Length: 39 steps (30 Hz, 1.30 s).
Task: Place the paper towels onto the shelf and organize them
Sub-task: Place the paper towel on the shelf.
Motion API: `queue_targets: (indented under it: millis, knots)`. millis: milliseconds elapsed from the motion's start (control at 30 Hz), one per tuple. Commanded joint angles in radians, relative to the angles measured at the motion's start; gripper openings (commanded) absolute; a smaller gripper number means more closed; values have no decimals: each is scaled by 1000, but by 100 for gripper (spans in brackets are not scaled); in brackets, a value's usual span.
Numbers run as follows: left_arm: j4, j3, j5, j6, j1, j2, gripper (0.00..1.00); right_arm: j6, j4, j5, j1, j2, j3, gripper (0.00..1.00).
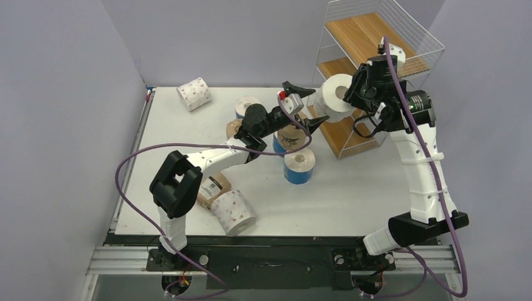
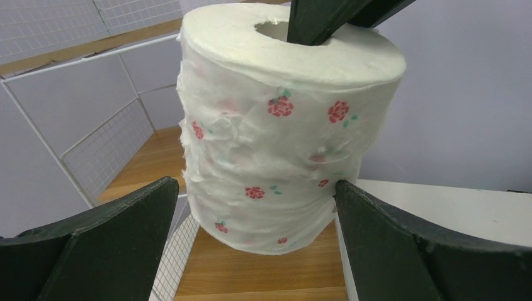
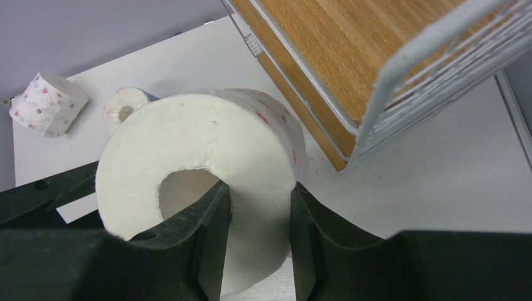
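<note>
Pinching right fingers [image 3: 207, 241] hold the flowered roll [image 3: 188, 141]; left fingers [image 2: 103, 241] gape around it

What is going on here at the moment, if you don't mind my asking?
The right gripper holds a white, pink-flowered paper towel roll in the air beside the shelf, one finger in its core and one outside. The left gripper is open, its fingers either side of that roll. Other rolls are on the table.
</note>
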Motion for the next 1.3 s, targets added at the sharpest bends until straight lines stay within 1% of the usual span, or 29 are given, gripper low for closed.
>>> queue_targets:
  millis: [0,300,333,633,733,967,1167,1267]
  knots:
    - [58,80,28,-26,-6,39,96,34,104,-17,0,12,4,32]
    - [86,134,23,-50,-3,105,96,47,127,-10,-22,28,-13,32]
    - [89,142,23,-74,-2,109,97,48,131,-8,-24,27,-15,32]
    - [103,206,45,-124,-2,161,97,53,134,-5,-53,29,-16,33]
    - [99,217,61,-139,-4,169,99,52,134,-8,-64,29,-17,34]
    - [92,256,78,-178,-8,195,100,62,152,-19,-91,21,-42,36]
    - [80,279,48,-183,-33,218,100,68,164,-22,-105,17,-59,37]
    - [70,295,45,-180,-45,232,100,73,170,-29,-110,17,-61,41]
